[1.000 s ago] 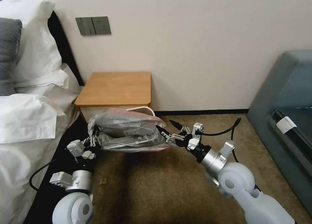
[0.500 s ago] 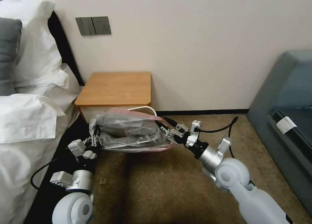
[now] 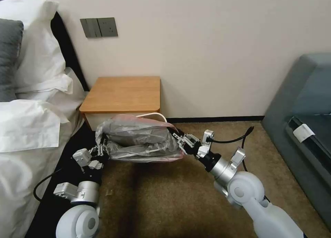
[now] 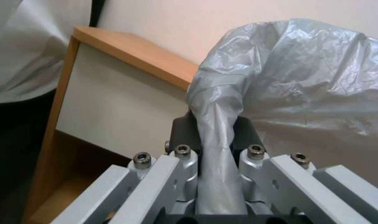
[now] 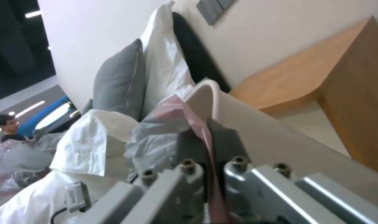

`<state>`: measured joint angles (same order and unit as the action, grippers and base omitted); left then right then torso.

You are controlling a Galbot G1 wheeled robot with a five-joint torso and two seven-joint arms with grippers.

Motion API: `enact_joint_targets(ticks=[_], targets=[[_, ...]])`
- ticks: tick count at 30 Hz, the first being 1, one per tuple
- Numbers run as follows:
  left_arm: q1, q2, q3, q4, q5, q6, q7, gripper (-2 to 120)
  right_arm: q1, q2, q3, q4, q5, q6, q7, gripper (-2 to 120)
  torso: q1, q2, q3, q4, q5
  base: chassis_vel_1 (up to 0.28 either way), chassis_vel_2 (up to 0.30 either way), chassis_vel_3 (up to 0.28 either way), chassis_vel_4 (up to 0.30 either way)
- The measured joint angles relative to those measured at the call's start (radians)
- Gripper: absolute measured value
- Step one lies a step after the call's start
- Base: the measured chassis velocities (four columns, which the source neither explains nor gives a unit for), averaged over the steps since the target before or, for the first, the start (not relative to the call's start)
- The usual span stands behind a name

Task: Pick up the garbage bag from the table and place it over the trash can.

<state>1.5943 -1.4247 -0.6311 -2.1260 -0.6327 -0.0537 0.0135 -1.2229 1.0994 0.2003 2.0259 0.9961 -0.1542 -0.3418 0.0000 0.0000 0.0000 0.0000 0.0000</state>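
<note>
The grey garbage bag (image 3: pixel 138 139) with its pink-red rim hangs stretched between my two grippers, in front of the table (image 3: pixel 124 93). My left gripper (image 3: pixel 101 148) is shut on the bag's left end; in the left wrist view the film (image 4: pixel 288 77) is bunched between the dark fingers (image 4: pixel 182 132) of that gripper (image 4: pixel 214 133). My right gripper (image 3: pixel 176 138) is shut on the bag's right edge; the right wrist view shows it (image 5: pixel 207 140) pinching the pink rim (image 5: pixel 197 124). The cream-white trash can (image 3: pixel 153 115) stands behind the bag, mostly hidden; its rim (image 5: pixel 212 87) lies against the right gripper.
A bed with white pillows (image 3: pixel 31 93) and a dark frame runs along the left. A grey sofa (image 3: pixel 303 120) stands at the right. Brown carpet (image 3: pixel 165 196) lies open in front. The wall carries a switch plate (image 3: pixel 99 27).
My right gripper was already at the bag's right edge, open, and has now shut on the pink rim. The left gripper keeps its hold and has barely moved.
</note>
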Motion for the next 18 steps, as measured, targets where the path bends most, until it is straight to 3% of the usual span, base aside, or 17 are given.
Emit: enact_joint_targets(ticks=[10,18], targets=[[0.019,-0.002,-0.004,0.0,0.007,0.005,0.03,8,0.035,0.01,0.002,0.021,0.022,-0.002,0.03,0,0.0,0.0,0.0,0.0,0.0,0.0,0.0,0.0,0.0],[0.026,-0.004,-0.01,-0.022,-0.001,0.011,0.073,8,0.124,0.011,-0.007,-0.06,0.054,-0.023,0.042,0,0.0,0.0,0.0,0.0,0.0001,0.0,0.0,0.0,0.0]])
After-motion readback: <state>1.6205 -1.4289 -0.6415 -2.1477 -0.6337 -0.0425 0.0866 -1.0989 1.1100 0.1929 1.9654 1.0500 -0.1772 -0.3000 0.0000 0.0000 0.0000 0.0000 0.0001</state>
